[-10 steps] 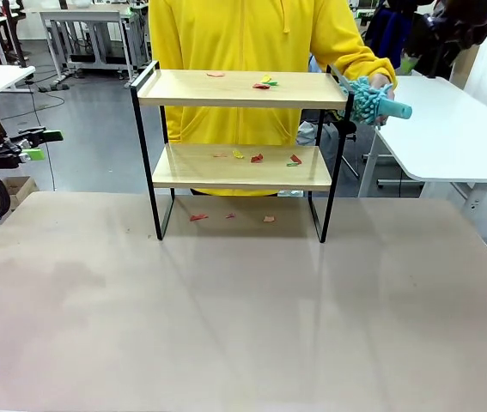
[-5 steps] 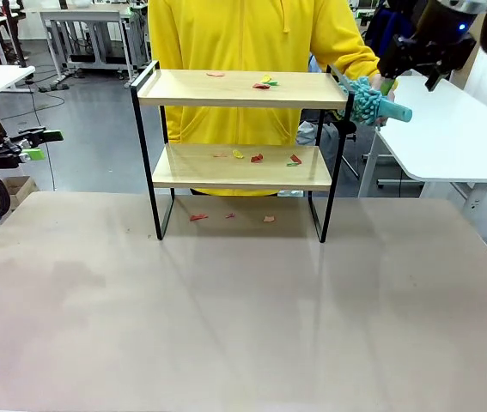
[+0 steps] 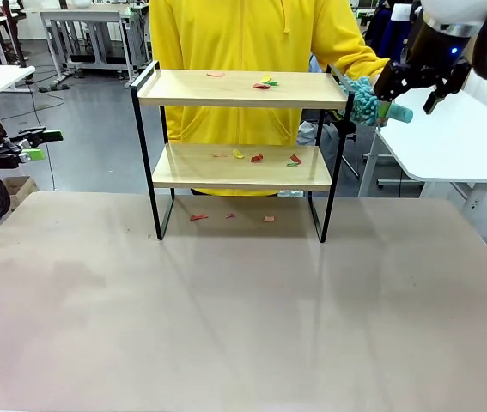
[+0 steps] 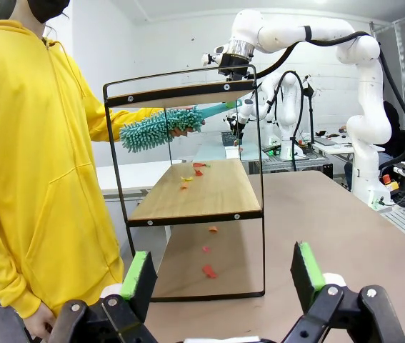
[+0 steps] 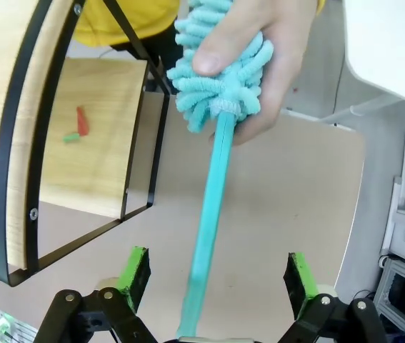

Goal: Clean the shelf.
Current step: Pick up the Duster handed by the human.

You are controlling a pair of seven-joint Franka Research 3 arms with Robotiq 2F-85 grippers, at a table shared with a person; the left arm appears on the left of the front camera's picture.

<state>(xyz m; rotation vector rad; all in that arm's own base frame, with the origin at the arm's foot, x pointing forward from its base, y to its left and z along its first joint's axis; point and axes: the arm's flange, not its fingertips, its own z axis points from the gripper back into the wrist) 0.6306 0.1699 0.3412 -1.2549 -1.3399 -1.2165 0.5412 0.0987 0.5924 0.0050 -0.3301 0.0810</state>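
Cleaning not started: scraps [image 3: 261, 85] lie on both boards of the shelf [image 3: 226, 167] and on the surface [image 3: 243, 300] under it. The shelf stands on the surface, just in front of the person. Person's hand [image 3: 380, 83] holds a teal duster [image 3: 365, 99] at the shelf's right end. Right end effector [image 5: 216, 275] is wide open astride the handle, gripping nothing; right wrist view shows that clearly, front view doesn't. Left end effector [image 4: 223, 275] is open and empty, well left of the shelf.
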